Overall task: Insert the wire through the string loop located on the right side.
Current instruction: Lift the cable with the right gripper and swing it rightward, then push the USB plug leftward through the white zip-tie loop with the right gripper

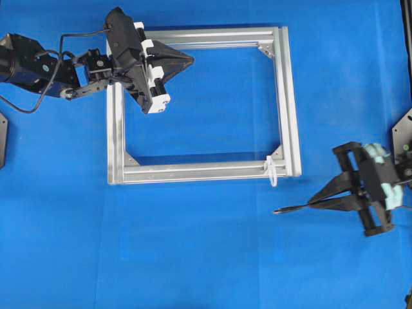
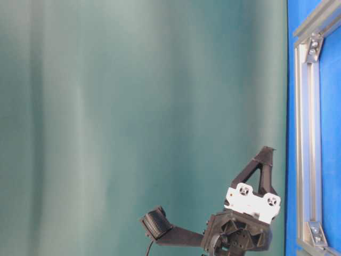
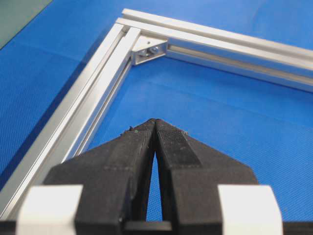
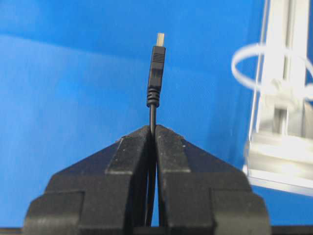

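1. The right gripper [image 4: 152, 128] is closed on the wire [image 4: 155, 73], whose plug end sticks out past the fingertips; in the overhead view it sits low on the right of the blue surface [image 1: 206, 257].
2. The string loop [image 1: 272, 170] hangs on the silver frame [image 1: 288, 96] at its lower right corner, beside a triangular corner bracket [image 1: 277, 154].
3. In the right wrist view the loop lies to the right of the plug, well apart from it, with only bare blue surface between them.
4. The left gripper [image 1: 191, 59] is fully closed and holds nothing, hovering just inside the frame's upper left corner, far from the loop.
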Action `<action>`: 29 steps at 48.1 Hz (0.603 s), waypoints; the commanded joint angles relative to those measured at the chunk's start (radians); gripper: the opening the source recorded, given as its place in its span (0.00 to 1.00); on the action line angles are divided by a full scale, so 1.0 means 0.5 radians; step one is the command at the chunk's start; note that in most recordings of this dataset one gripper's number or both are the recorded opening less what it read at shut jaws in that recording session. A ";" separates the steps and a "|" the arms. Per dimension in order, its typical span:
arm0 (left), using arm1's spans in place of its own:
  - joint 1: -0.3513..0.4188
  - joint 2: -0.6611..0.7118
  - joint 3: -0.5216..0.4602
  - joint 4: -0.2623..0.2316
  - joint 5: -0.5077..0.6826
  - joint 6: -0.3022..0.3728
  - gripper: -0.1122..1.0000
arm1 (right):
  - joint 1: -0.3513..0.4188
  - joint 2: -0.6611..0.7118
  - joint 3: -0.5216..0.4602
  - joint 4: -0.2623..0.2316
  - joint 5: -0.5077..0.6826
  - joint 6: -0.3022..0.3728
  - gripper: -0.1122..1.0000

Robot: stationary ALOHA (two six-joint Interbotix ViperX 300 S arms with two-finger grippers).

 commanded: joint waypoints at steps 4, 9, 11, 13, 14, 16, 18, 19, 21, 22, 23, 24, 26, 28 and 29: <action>0.003 -0.061 -0.021 0.006 -0.012 0.003 0.10 | 0.009 -0.163 0.058 0.003 0.034 -0.009 0.07; 0.003 -0.061 -0.025 0.006 -0.012 0.006 0.10 | 0.009 -0.199 0.074 0.000 0.043 -0.012 0.07; 0.003 -0.061 -0.028 0.006 -0.012 0.006 0.10 | 0.009 -0.199 0.074 0.000 0.040 -0.012 0.07; 0.003 -0.061 -0.025 0.006 -0.009 0.006 0.10 | 0.009 -0.190 0.074 0.000 0.040 -0.015 0.07; 0.003 -0.061 -0.025 0.006 -0.009 0.006 0.10 | 0.009 -0.187 0.074 0.000 0.037 -0.015 0.07; 0.003 -0.061 -0.025 0.006 -0.009 0.006 0.10 | 0.009 -0.184 0.074 0.000 0.034 -0.015 0.07; 0.003 -0.058 -0.025 0.006 -0.012 0.003 0.10 | 0.009 -0.181 0.074 0.000 0.034 -0.018 0.07; 0.003 -0.061 -0.025 0.006 -0.012 0.003 0.10 | 0.006 -0.181 0.074 0.000 0.031 -0.021 0.07; 0.003 -0.061 -0.025 0.006 -0.009 0.003 0.10 | -0.003 -0.178 0.074 0.000 0.031 -0.021 0.07; 0.003 -0.061 -0.028 0.006 -0.012 0.003 0.10 | -0.018 -0.178 0.077 0.000 0.031 -0.021 0.07; 0.003 -0.061 -0.028 0.006 -0.012 0.003 0.10 | -0.028 -0.178 0.077 0.000 0.028 -0.021 0.07; 0.003 -0.058 -0.028 0.006 -0.012 0.003 0.10 | -0.040 -0.178 0.077 0.000 0.031 -0.021 0.07; 0.003 -0.061 -0.031 0.006 -0.012 0.003 0.10 | -0.067 -0.178 0.080 0.000 0.028 -0.025 0.07; 0.003 -0.061 -0.031 0.006 -0.012 0.003 0.10 | -0.098 -0.178 0.086 0.000 0.028 -0.028 0.07; 0.003 -0.061 -0.031 0.006 -0.009 0.003 0.10 | -0.117 -0.178 0.089 0.000 0.028 -0.031 0.07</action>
